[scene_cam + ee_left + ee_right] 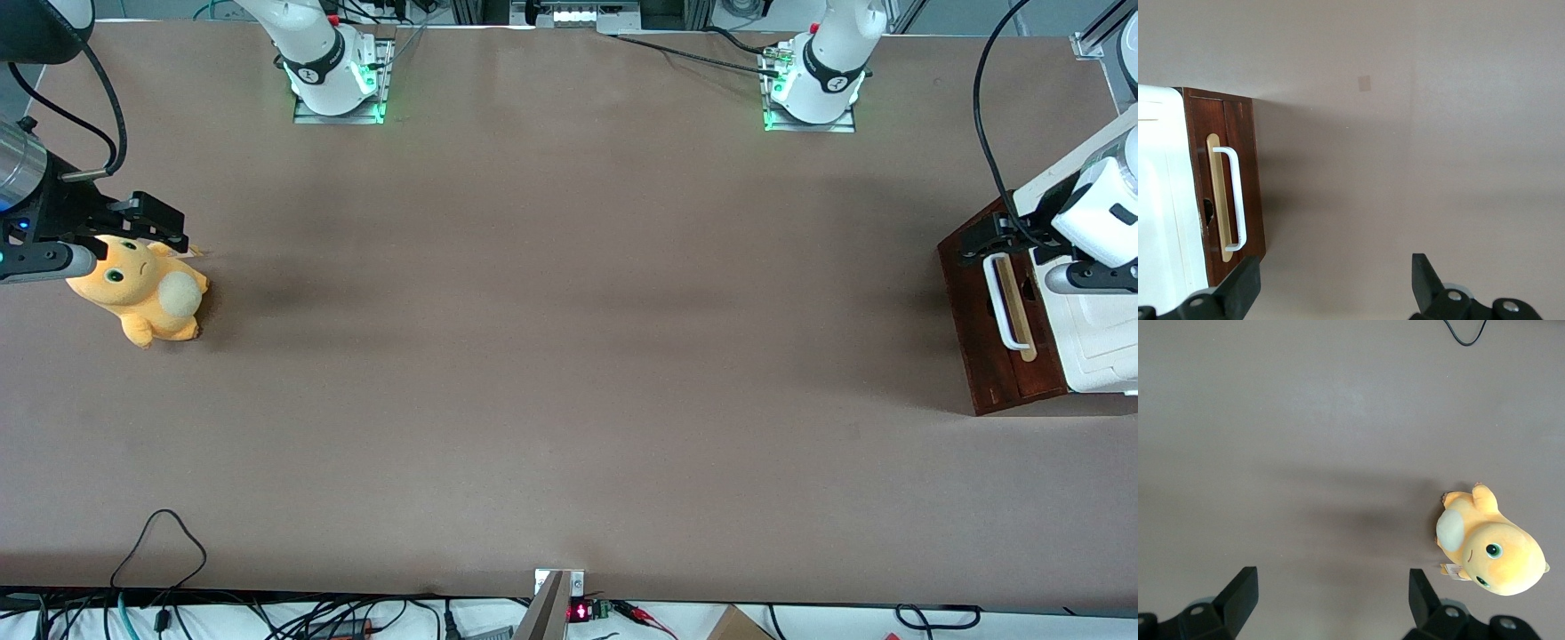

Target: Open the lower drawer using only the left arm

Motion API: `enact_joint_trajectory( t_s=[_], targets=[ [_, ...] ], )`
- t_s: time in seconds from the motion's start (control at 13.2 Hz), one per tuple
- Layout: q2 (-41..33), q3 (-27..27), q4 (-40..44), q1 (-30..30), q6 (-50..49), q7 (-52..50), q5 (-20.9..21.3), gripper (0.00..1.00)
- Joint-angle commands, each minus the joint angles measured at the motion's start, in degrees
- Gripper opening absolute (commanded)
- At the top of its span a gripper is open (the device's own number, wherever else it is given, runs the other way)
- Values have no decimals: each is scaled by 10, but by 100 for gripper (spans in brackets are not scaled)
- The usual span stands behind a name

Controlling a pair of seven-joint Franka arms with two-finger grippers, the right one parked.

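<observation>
The lower drawer's dark reddish-brown front (978, 347) faces the middle of the table at the working arm's end, under the white cabinet top (1102, 342). Its white loop handle (1000, 302) lies on a pale wood strip (1019, 307). No pale inside of the drawer shows. The left arm's gripper (978, 240) is open and empty, above the end of the drawer front that is farther from the front camera. In the left wrist view the gripper (1335, 265) hangs over bare table beside the drawer front (1238, 133), clear of the handle (1238, 200).
An orange plush toy (142, 289) lies toward the parked arm's end of the table; it also shows in the right wrist view (1491, 550). A black cable loop (160, 533) lies at the table edge nearest the front camera. Both arm bases (813, 89) stand at the back edge.
</observation>
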Motion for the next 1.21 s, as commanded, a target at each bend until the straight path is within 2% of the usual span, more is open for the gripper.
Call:
enact_joint_trajectory(
  t_s=[0.0, 0.98, 1.14],
  targets=[
    [2, 1, 14, -1, -16, 19, -12, 100],
    [8, 0, 20, 0, -47, 23, -11, 100],
    [8, -14, 23, -2, -45, 18, 11, 100]
  ],
)
